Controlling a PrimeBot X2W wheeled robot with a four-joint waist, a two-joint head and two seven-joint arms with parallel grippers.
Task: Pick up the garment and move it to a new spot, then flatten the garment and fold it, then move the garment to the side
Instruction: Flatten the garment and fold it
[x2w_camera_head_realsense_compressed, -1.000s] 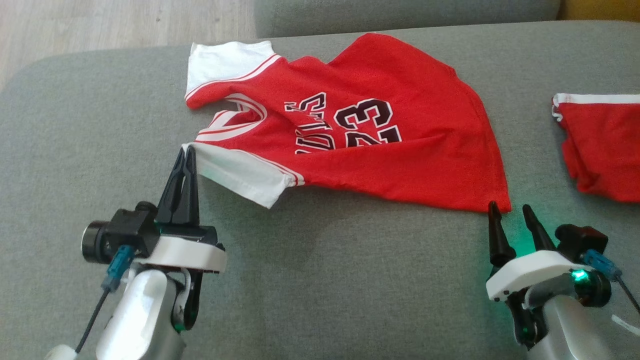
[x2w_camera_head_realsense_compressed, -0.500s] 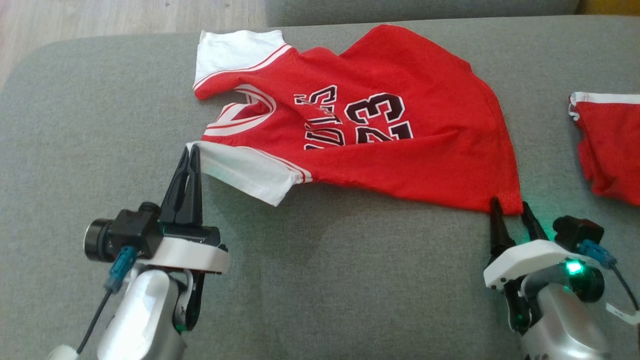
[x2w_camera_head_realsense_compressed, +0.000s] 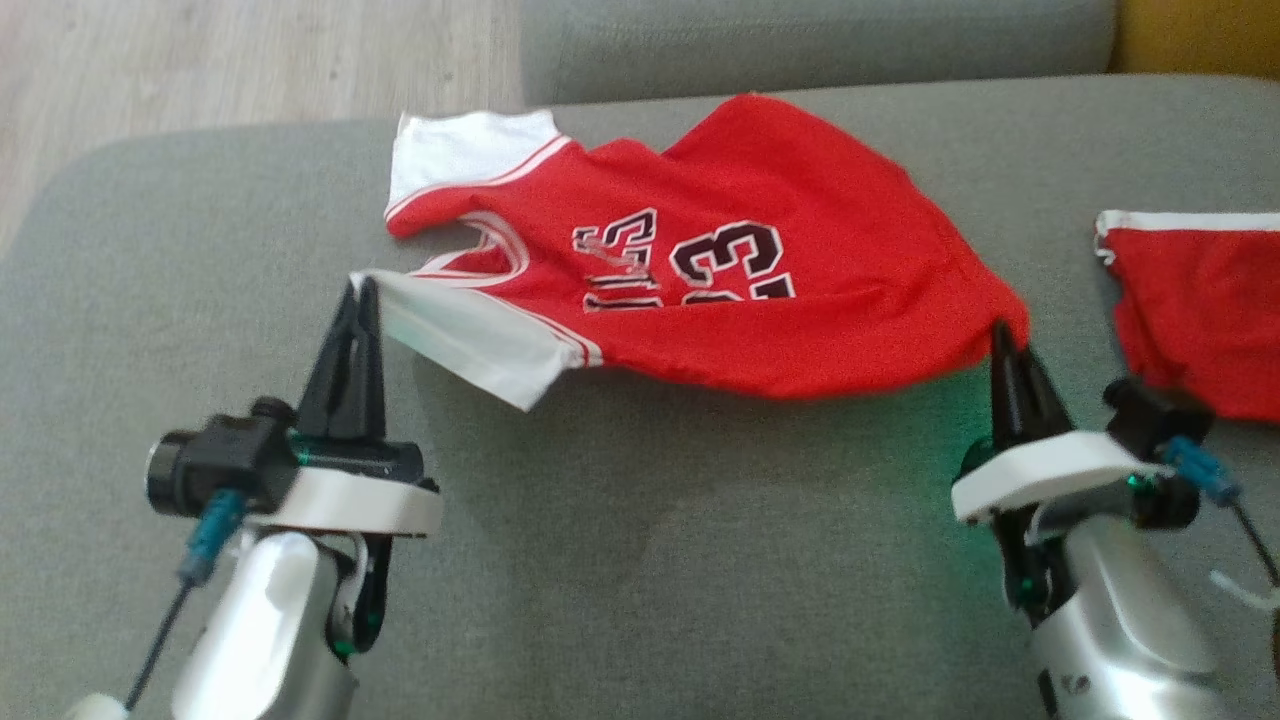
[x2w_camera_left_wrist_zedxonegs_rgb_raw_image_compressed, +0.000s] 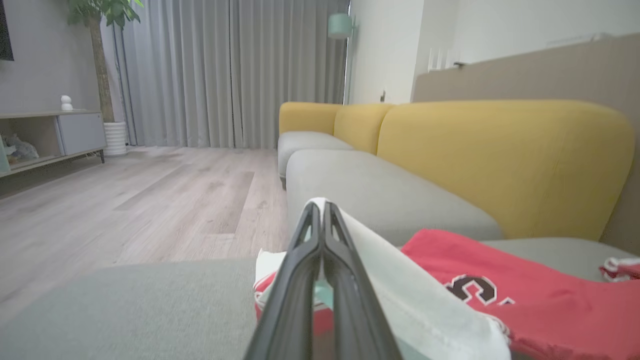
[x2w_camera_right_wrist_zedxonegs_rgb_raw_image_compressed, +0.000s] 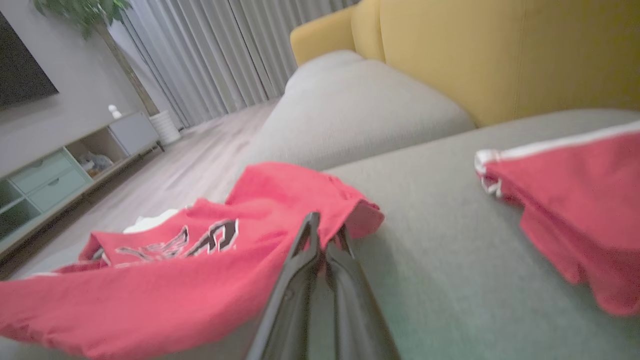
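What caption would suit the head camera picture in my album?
Red jersey on a grey sofa: left jaws shut on its white sleeve, right jaws on its hem corner.

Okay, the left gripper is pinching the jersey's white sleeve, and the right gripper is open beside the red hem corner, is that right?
Not quite: the right gripper is shut on the red hem corner of the jersey, as the right wrist view shows. The left gripper does pinch the white sleeve.

A grey sofa seat (x2w_camera_head_realsense_compressed: 640, 560) with yellow backrest (x2w_camera_left_wrist_zedxonegs_rgb_raw_image_compressed: 500, 160), pale wood floor (x2w_camera_left_wrist_zedxonegs_rgb_raw_image_compressed: 150, 200), grey curtains (x2w_camera_left_wrist_zedxonegs_rgb_raw_image_compressed: 225, 75), low sideboard (x2w_camera_left_wrist_zedxonegs_rgb_raw_image_compressed: 50, 140).
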